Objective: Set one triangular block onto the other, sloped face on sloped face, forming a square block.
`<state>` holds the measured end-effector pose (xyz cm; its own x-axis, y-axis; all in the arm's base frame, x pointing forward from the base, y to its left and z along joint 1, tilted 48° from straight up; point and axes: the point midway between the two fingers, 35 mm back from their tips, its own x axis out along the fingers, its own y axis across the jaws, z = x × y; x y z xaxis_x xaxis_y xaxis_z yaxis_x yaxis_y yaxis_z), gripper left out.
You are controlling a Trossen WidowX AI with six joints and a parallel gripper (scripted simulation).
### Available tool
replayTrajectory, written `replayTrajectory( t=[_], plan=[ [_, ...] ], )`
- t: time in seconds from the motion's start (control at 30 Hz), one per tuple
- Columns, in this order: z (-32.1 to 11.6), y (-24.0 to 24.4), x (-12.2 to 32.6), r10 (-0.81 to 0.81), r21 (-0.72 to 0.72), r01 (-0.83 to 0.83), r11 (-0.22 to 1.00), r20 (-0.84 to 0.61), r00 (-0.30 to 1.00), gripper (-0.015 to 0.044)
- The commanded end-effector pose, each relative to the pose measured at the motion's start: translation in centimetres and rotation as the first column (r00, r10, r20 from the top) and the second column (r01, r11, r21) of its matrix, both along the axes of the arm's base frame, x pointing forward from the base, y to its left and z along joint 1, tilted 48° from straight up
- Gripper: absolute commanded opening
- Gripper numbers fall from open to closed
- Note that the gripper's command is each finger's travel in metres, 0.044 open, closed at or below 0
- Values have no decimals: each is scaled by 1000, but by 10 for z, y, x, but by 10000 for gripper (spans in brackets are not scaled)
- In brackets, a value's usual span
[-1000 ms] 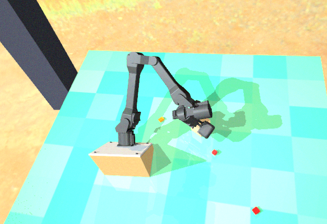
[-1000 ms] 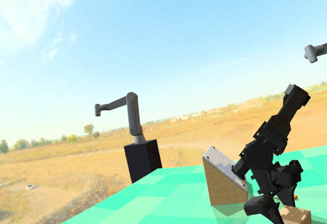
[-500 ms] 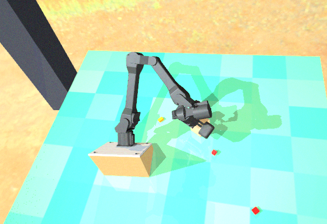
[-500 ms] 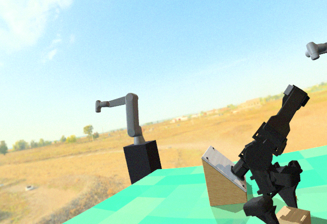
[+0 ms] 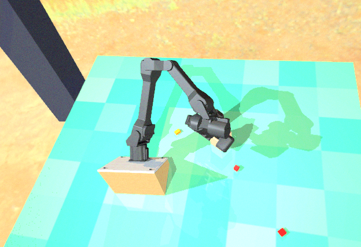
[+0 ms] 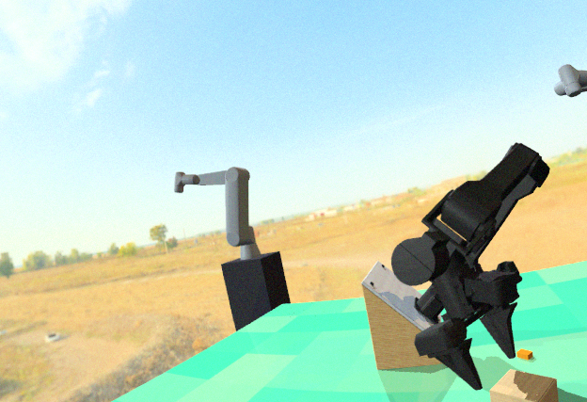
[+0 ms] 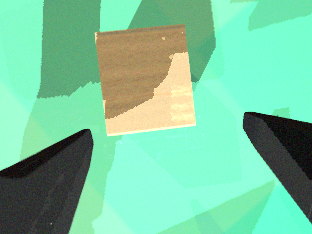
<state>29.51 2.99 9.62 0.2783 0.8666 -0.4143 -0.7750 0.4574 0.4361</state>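
Note:
A wooden block with a square, level-looking top stands on the table. The two triangular blocks look joined in it, their edges lining up from above. Its sloped joint cannot be made out, and its lower part is cut off in the exterior view. My gripper is open and empty. Its fingertips stand wide apart, back from and above the block, with a gap on each side in the wrist view. In the top view the hand hides part of the block.
A small orange-yellow block lies between the arm's base and the hand's side. A small red cube lies near the hand, and another red cube lies farther off. The arm's wooden base stands on the table.

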Motion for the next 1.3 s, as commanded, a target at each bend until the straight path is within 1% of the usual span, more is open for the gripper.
replayTrajectory(
  t=[0.0,1.27],
  plan=[
    [31,-51,-21,9,25,-9,1000,8,1000,440],
    [28,-47,-18,0,21,0,1000,8,1000,440]
  ],
)
